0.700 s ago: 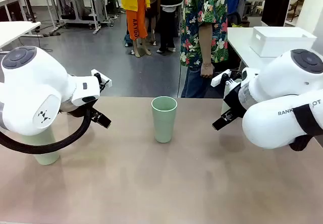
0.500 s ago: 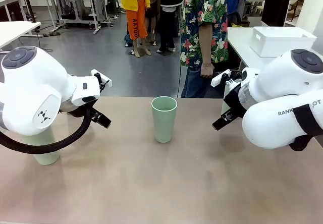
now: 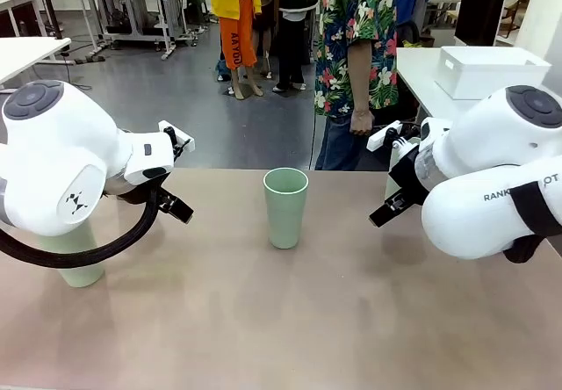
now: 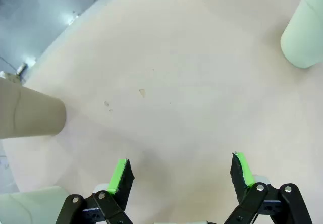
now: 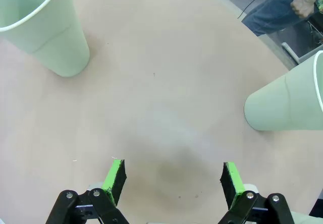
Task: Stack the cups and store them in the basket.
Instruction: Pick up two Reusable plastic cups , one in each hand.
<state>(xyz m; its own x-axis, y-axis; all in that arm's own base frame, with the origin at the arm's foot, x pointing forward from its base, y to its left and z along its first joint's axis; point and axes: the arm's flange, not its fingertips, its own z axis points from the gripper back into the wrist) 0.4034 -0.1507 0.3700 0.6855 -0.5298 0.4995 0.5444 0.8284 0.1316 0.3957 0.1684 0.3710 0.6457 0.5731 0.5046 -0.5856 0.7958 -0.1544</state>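
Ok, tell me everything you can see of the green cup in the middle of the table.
The cup is a tall tapered tumbler, pale mint green, matte, plastic-looking, with no handle. It stands upright, mouth up, near the middle of the pinkish table, between the two arms. What shows of its inside looks empty. Only the table touches it; the left tool and right tool are open and apart from it.
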